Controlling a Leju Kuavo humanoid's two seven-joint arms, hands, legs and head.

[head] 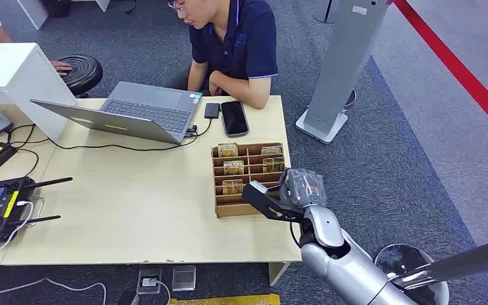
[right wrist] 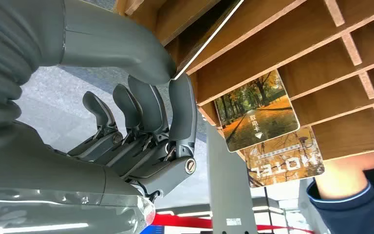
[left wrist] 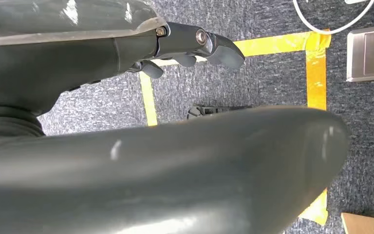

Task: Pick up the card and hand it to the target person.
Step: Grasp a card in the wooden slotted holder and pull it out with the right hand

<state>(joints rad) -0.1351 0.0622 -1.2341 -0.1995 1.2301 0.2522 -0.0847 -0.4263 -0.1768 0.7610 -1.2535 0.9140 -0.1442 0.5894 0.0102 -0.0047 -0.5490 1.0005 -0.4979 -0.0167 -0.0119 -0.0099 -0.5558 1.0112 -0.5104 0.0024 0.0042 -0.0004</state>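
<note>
Several cards stand in the slots of a wooden card rack (head: 248,179) on the table (head: 133,210); the nearest card (head: 232,186) sits in the front left slot, with more in the rows behind. From that card, the right hand (head: 273,198) is at about 4 o'clock, at the rack's front right corner. In the right wrist view its dark fingers (right wrist: 146,105) are slightly apart and curled, their tips up against the rack's wooden edge, holding a thin card between thumb and forefinger. The left hand (left wrist: 185,46) hangs over the carpet, fingers bent loosely around nothing.

A card like this is probably thin, light, stiff and glossy, so likely slippery under hard fingertips. The sensible hold would be a pinch on its exposed upper edge, thumb on 1 face, a finger on the other, then a straight lift out. The person (head: 235,44) sits at 12 o'clock from the rack.
</note>
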